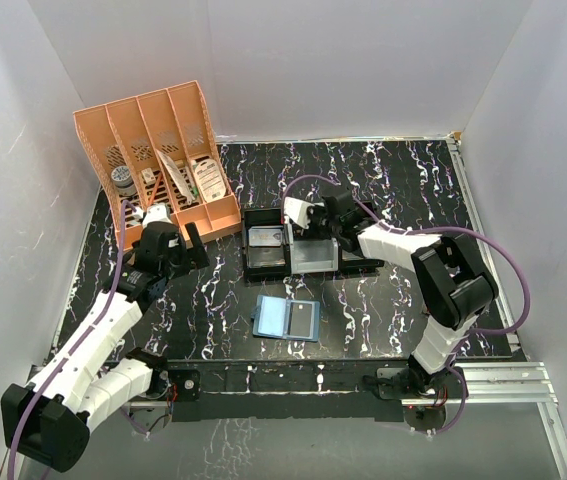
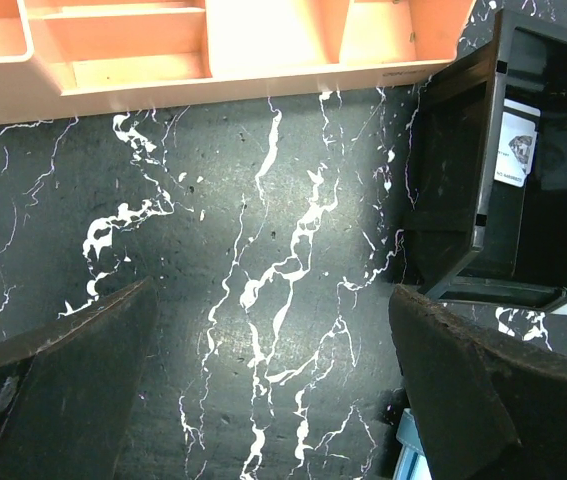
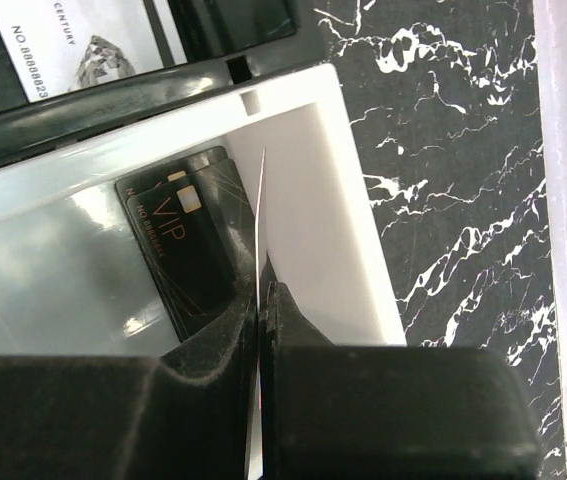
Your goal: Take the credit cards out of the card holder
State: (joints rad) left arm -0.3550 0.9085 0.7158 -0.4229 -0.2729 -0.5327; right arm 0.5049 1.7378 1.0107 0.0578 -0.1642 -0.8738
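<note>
Over the white tray (image 3: 335, 250), right fingers (image 3: 373, 405) pinch a thin card (image 3: 261, 205) edge-on; left fingers (image 2: 68, 385) spread wide

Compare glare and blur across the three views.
Top external: even light, all sharp. Left wrist: orange organizer washed out, bright patch on the table, jaws dark and soft. Right wrist: white tray floor glares, upper black card readable, thin card crisp between dark jaws.

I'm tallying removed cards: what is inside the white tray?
Two black VIP cards lie overlapping in the white tray. The right pincer, shut on a thin card seen edge-on, covers the black cards' near ends and the tray floor beneath, so anything else there is hidden.
</note>
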